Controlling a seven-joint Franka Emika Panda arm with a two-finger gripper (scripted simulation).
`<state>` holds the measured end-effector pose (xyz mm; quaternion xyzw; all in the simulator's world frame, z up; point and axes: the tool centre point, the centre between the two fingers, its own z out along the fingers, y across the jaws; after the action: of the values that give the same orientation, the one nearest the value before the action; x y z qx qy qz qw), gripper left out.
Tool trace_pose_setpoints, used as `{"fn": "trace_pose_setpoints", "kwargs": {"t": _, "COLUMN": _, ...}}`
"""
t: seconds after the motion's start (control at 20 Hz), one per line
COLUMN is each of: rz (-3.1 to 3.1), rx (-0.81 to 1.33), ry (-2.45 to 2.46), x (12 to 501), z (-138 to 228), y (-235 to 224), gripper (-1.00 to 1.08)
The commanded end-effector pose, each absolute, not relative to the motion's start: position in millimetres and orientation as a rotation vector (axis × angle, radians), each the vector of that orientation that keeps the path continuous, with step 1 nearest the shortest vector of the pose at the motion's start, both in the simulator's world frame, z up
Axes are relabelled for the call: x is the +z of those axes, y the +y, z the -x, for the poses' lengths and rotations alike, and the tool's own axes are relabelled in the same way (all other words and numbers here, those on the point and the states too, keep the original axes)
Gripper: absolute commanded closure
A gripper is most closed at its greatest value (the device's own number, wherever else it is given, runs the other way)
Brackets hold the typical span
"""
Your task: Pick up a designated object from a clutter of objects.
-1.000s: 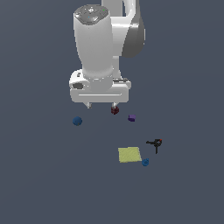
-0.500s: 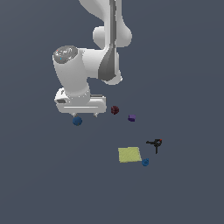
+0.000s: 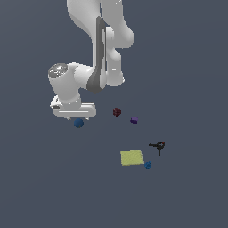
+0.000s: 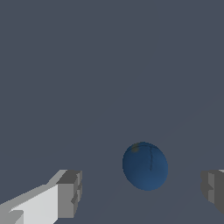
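The dark blue ball (image 3: pixel 79 123) is lying on the grey floor (image 3: pixel 49 187), just under the white hand of the arm (image 3: pixel 73 109) in the exterior view, well apart from the other small things. In the wrist view the ball (image 4: pixel 145 166) is sitting between the two fingers (image 4: pixel 70 194) of the gripper (image 4: pixel 142 192), which is standing wide apart and holding nothing — the ball is a little nearer to one finger than to the other.

The ball is looking smooth and hard, probably light, with a faint seam on its skin. A round, smooth thing is likely slipping or rolling away if the pads are pressing above or below its middle, so I think the hold should be across the widest part, with the ball centred between the pads.

Around the ball the floor is giving room. The dark red ball (image 3: pixel 116 111) and the purple cube (image 3: pixel 134 120) are lying toward the exterior view's right, not touching it; the yellow square (image 3: pixel 132 157), the black tool (image 3: pixel 158 146) and the small blue piece (image 3: pixel 148 165) are farther still. No edge of the floor is showing — the fingers are probably not risking a bump against neighbours.
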<state>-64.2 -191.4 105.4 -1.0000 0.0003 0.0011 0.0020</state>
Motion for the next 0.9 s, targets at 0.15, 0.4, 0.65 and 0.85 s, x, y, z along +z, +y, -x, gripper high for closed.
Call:
{"fn": "trace_pose_setpoints", "kwargs": {"t": 0.15, "rz": 3.141, "rx": 0.0, "ry": 0.0, "x": 86.3, "z": 80.4, "y": -207.9, "gripper": -0.92}}
{"fn": "trace_pose_setpoints", "kwargs": {"t": 0.4, "rz": 3.141, "rx": 0.0, "ry": 0.001, "x": 80.9, "z": 85.4, "y": -212.4, "gripper": -0.92}}
{"fn": "trace_pose_setpoints", "kwargs": {"t": 0.65, "rz": 3.141, "rx": 0.002, "ry": 0.003, "x": 77.2, "z": 85.0, "y": -211.7, "gripper": -0.92}}
{"fn": "trace_pose_setpoints", "kwargs": {"t": 0.85, "rz": 3.141, "rx": 0.002, "ry": 0.003, "x": 62.9, "z": 85.7, "y": -211.8, "gripper": -0.92}}
